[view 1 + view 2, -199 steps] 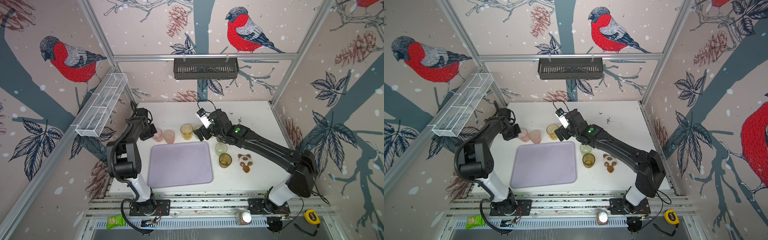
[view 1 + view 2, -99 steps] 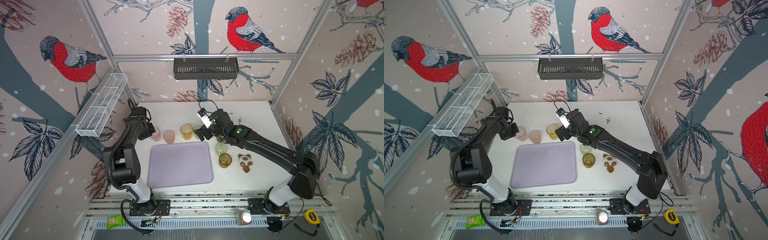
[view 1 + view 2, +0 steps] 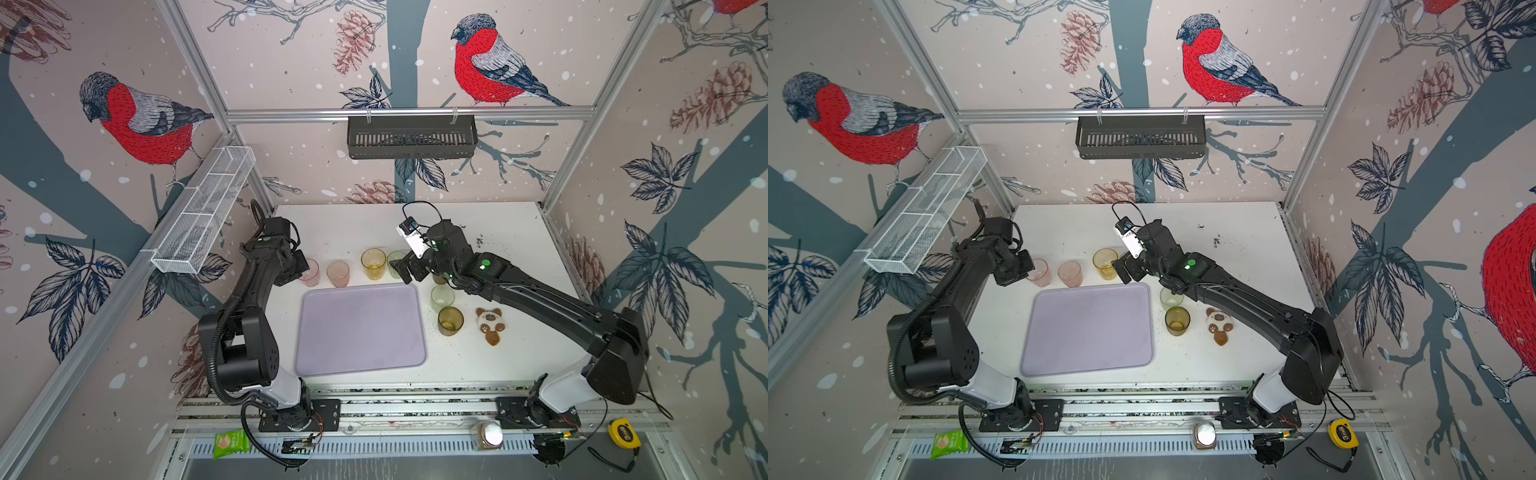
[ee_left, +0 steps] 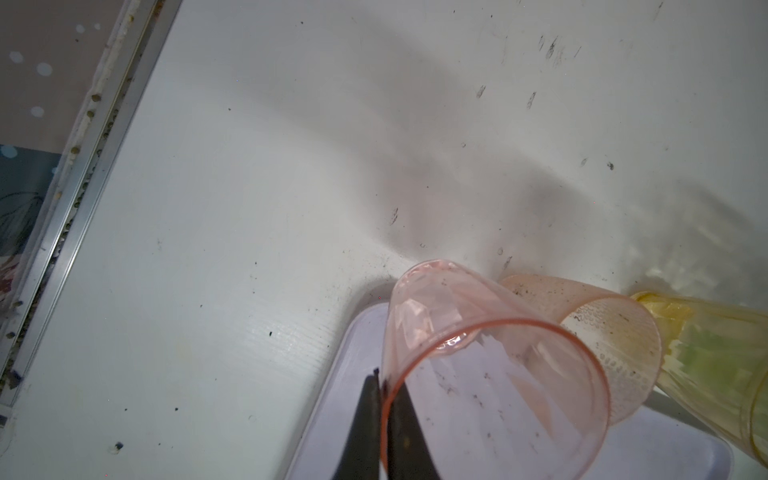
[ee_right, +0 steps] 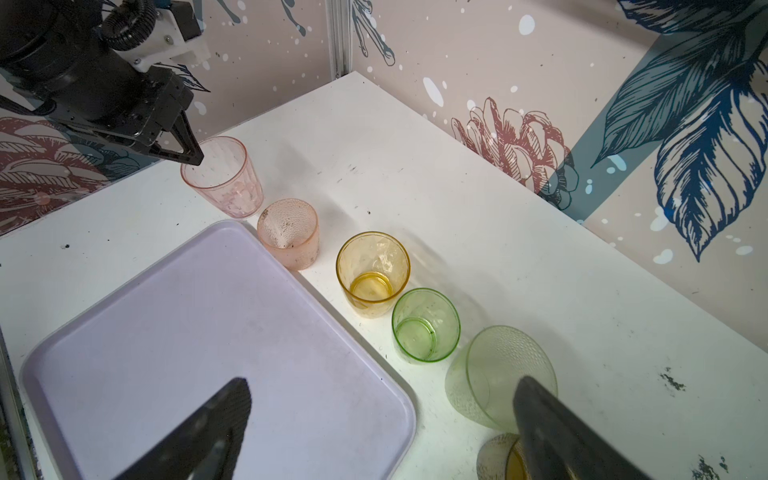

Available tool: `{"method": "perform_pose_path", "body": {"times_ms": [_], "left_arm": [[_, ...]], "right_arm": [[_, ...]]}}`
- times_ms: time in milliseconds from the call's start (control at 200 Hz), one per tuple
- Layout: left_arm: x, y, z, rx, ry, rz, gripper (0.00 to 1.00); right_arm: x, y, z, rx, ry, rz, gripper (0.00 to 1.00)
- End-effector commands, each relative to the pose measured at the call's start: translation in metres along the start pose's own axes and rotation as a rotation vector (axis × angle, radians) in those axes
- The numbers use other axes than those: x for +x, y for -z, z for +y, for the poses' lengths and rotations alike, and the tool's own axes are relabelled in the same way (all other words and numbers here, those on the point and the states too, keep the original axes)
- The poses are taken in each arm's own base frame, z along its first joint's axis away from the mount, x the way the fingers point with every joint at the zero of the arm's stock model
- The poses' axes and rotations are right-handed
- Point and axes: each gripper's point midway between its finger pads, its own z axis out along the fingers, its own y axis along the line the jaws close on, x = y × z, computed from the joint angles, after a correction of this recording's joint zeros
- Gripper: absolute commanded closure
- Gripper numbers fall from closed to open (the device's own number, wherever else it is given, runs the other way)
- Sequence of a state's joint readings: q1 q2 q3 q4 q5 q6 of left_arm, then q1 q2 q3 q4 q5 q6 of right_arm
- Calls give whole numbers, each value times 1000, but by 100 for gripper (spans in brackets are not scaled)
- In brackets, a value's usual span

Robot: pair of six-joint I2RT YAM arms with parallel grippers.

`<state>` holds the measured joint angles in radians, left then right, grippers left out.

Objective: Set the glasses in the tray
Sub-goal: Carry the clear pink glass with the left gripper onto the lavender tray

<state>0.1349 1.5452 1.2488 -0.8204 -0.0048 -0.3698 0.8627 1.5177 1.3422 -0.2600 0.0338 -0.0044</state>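
Observation:
The lavender tray [image 3: 361, 328] [image 3: 1088, 324] [image 5: 199, 345] lies flat in mid-table with nothing in it. Glasses line its far and right sides. My left gripper [image 3: 300, 269] [image 4: 383, 395] is shut on the rim of a pink glass [image 3: 310, 272] [image 4: 478, 357] [image 5: 224, 178] by the tray's far left corner. Beside that one stand a second pink glass [image 3: 337, 273], an amber one [image 3: 372, 263] and a green one [image 3: 395, 264]. A pale green glass [image 3: 441, 297] and an olive one [image 3: 450, 321] stand to the tray's right. My right gripper [image 3: 409, 270] [image 5: 384, 386] hangs open over the tray's far right corner.
A plush bear [image 3: 490, 324] lies right of the olive glass. A black slotted basket [image 3: 411, 137] hangs on the back wall and a white wire basket [image 3: 203, 212] on the left wall. A lidded jar [image 3: 487, 434], a tape measure [image 3: 623, 433] and a green packet [image 3: 230, 444] sit at the front rail.
The left arm has shifted slightly to the left while its gripper stays shut on the pink glass's rim. The right arm has hardly moved.

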Motion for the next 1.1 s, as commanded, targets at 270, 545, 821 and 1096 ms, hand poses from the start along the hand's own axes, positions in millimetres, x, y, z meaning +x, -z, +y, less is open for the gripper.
{"method": "perform_pose_path", "body": {"times_ms": [270,545,821,1096], "left_arm": [[32,12,7,22,5,42,100],[49,11,7,46,7,66,100],[63,5,8,47,-1,89,100],[73,-2,9,38,-4,107,100]], "right_arm": [[-6,5,2,1,-18,-32,0],[-5,6,3,2,-22,-33,0],[-4,5,4,-1,-20,-32,0],[-1,6,3,0,-19,-29,0]]}}
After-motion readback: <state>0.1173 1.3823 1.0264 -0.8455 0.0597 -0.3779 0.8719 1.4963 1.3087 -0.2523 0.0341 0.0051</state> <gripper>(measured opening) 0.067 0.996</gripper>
